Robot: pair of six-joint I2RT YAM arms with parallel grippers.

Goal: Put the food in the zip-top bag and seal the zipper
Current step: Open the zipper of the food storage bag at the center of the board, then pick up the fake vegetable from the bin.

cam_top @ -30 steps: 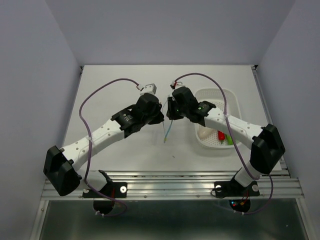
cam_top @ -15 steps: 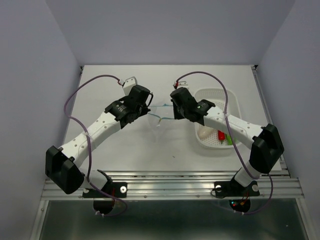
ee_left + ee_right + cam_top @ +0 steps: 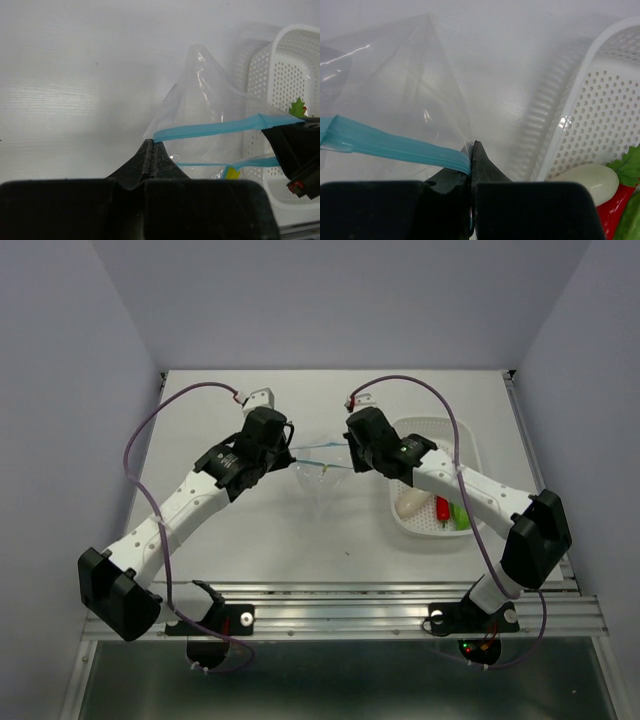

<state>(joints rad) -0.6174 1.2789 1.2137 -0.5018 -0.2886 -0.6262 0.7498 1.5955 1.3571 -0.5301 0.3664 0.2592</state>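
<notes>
The clear zip-top bag [image 3: 320, 480] hangs stretched between my two grippers above the table, its light-blue zipper [image 3: 318, 461] on top. My left gripper [image 3: 289, 458] is shut on the zipper's left end [image 3: 159, 136]. My right gripper [image 3: 349, 462] is shut on its right end [image 3: 462, 161]. The bag [image 3: 200, 95] looks empty in the wrist views [image 3: 410, 90]. The food lies in the white basket [image 3: 455, 440]: white radish [image 3: 411, 503], red chili [image 3: 441, 510] and green pod [image 3: 459, 516]. The right wrist view shows the radish [image 3: 587, 177], chili [image 3: 612, 212] and pod [image 3: 631, 220].
The white perforated basket [image 3: 600, 115] stands on the table just right of my right gripper; it also shows in the left wrist view [image 3: 295, 75]. White table [image 3: 250, 530] lies below the bag. Purple walls close in on both sides.
Both grippers moved apart and toward the back, pulling the bag from a slack fold into a taut span with the zipper strip horizontal.
</notes>
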